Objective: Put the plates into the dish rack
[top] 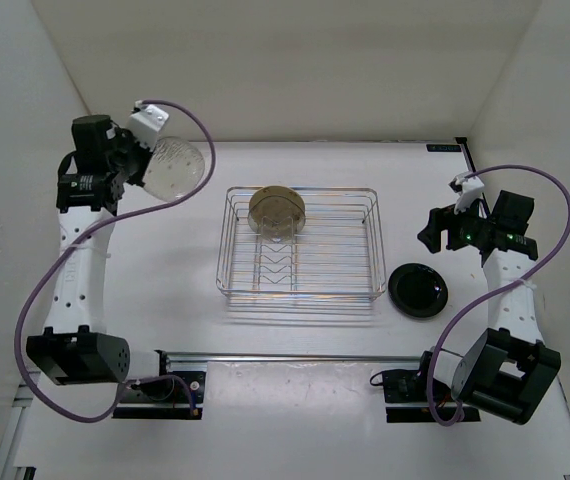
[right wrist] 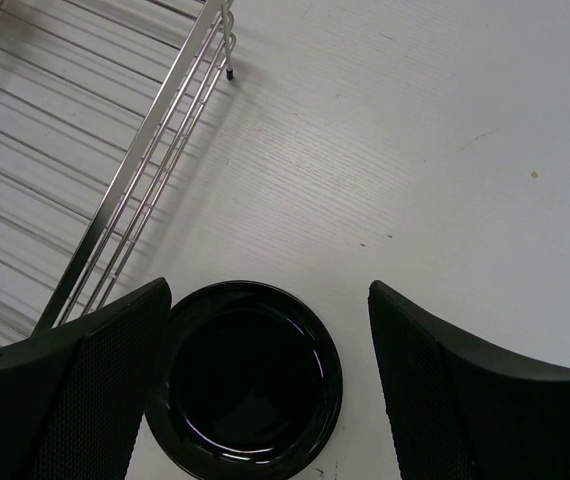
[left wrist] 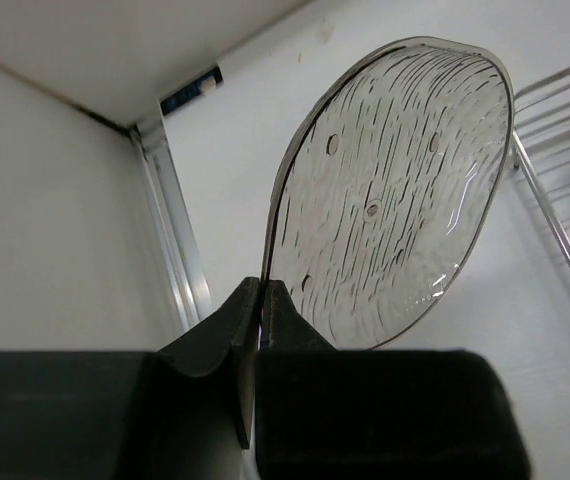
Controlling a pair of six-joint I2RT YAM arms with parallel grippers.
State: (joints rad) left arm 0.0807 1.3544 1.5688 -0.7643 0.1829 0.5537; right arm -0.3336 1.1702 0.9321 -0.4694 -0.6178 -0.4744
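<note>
A pale translucent plate (top: pixel 177 167) (left wrist: pixel 395 190) is held up in the air at the back left, its rim pinched by my left gripper (top: pixel 145 160) (left wrist: pixel 261 300), which is shut on it. The chrome wire dish rack (top: pixel 375 215) (left wrist: pixel 555 170) (right wrist: pixel 135 165) sits mid-table, right of that plate. A tan plate (top: pixel 276 210) stands tilted in the rack's back left part. A glossy black plate (top: pixel 418 290) (right wrist: pixel 250 380) lies flat on the table right of the rack. My right gripper (top: pixel 435 230) (right wrist: pixel 270 390) hovers above it, open, fingers apart.
White walls close in the table at the back and both sides. A metal rail (top: pixel 295 357) runs along the near edge between the arm bases. A purple cable (top: pixel 535 260) loops off each arm.
</note>
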